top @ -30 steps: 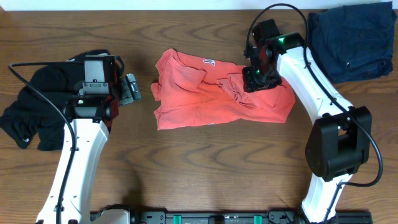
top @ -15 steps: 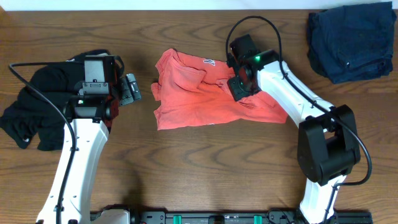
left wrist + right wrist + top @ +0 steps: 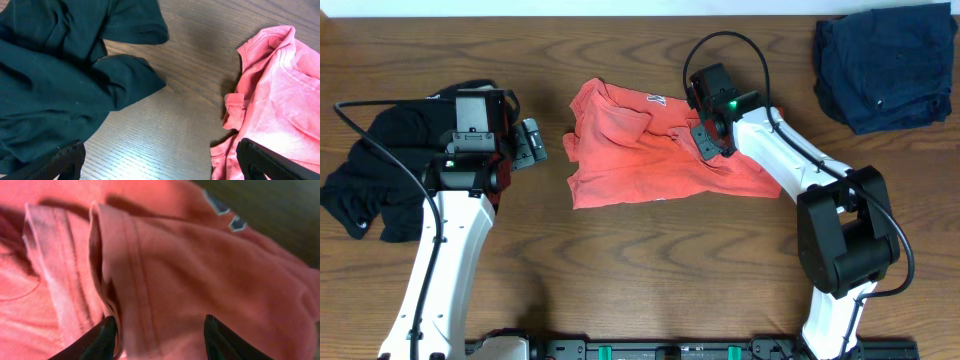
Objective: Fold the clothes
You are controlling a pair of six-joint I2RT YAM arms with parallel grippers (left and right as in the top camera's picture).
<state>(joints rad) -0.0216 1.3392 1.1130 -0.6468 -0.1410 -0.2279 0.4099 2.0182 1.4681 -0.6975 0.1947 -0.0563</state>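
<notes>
I have the coral-red cotton T-shirt [image 3: 650, 150] lying crumpled in the middle of the brown wooden surface [image 3: 650, 270], a little toward the far edge. It is bunched rather than flat, with a bit of printed lettering showing near its top edge.

My right tool [image 3: 708, 140] is down on the right half of that shirt. In the right wrist view the right tool [image 3: 160, 340] has its fingers [image 3: 107, 336] apart, with coral cloth filling the gap between them. A stitched hem fold runs up just beside the finger on the left of the picture. I see no cloth gathered up or pinched between them.

My left tool [image 3: 532, 143] sits near the shirt's left edge but is not touching it. From the left wrist camera the left tool [image 3: 160, 162] is spread wide, with bare wood under it and nothing between the fingers.

A rumpled black garment [image 3: 370, 190] lies at the left end of the surface, partly under the left arm. In the left wrist view, wood grain shows between it and the shirt's edge. A navy-blue garment folded into a compact rectangle [image 3: 885, 60] sits in the far right corner, well apart from the shirt.
</notes>
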